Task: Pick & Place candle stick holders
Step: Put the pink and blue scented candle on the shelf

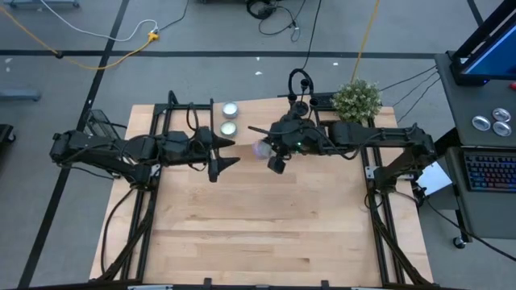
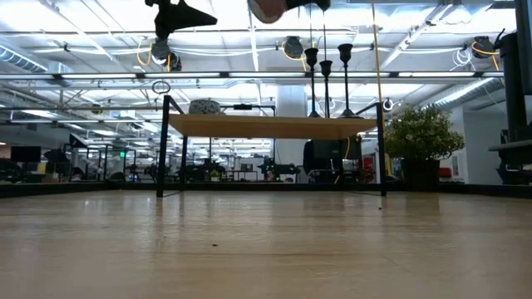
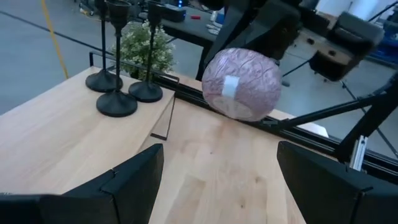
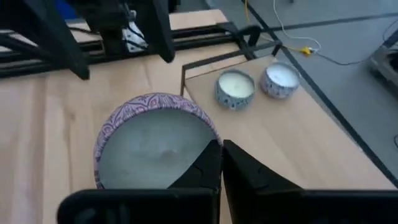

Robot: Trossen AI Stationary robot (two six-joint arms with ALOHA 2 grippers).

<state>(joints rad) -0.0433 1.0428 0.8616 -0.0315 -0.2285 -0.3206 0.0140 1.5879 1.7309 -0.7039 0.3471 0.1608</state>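
Note:
Three black candle stick holders [image 3: 118,93] stand on their round bases at the table's far edge beside a small potted plant [image 1: 357,98]; the low view shows them upright [image 2: 326,71]. My right gripper [image 4: 221,146] hangs above the table's middle, shut on a purple-patterned round candle tin [image 4: 152,146]. The left wrist view looks at that tin's underside with its white label [image 3: 239,84]. My left gripper [image 3: 230,186] is open in the air left of the tin, with nothing between its fingers, and is also seen from above [image 1: 227,153]. My right gripper pinches the tin's rim [image 4: 208,134] on the side toward its wrist, one finger over the wax inside and one outside the wall. The tin is lifted clear of the table and tipped, its underside turned toward my left gripper.
Two small silver-white round candles [image 1: 230,109] [image 1: 229,128] sit on a raised wooden shelf at the table's far edge left of centre, seen also in the right wrist view [image 4: 235,89]. Black frame rails [image 1: 153,137] run along both sides of the table. The near half of the wooden top [image 1: 258,234] is bare.

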